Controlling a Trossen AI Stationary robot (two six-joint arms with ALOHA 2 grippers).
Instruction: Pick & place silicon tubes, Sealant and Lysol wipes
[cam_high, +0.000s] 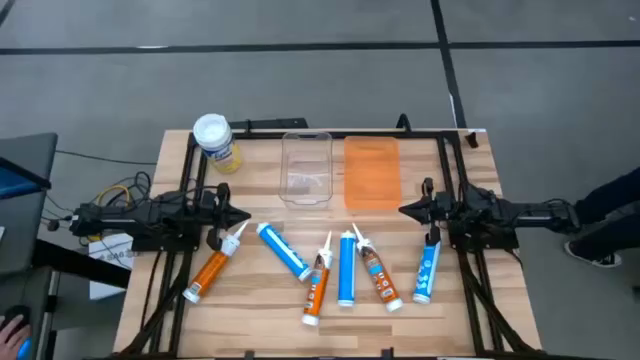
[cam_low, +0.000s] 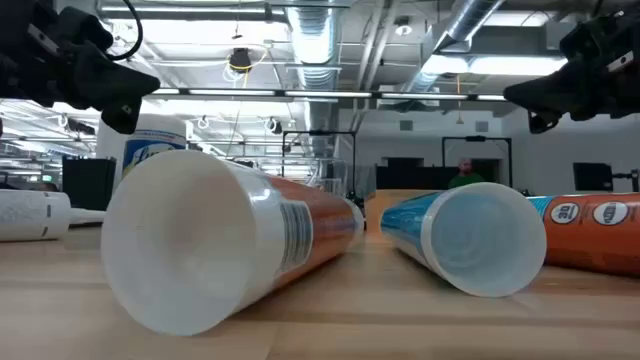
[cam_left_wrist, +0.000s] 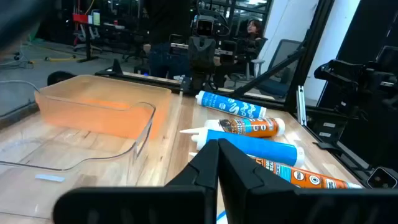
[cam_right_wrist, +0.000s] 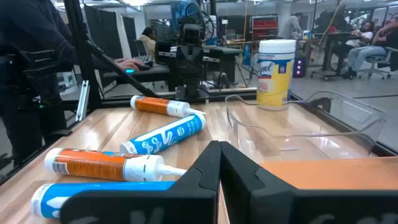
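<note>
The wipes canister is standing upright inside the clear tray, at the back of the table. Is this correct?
Not quite. The wipes canister does stand upright at the back of the table, but it is outside the clear tray, beside it on the left arm's side. The high view shows this.

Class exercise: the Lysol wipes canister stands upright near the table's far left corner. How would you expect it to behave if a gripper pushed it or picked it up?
The Lysol wipes canister stands upright and looks taller than wide, so a high push would probably tip it. Once on its side, its round body would likely roll. The glossy yellow label suggests a smooth, possibly slippery wall, so a grip around its middle seems safest.
</note>
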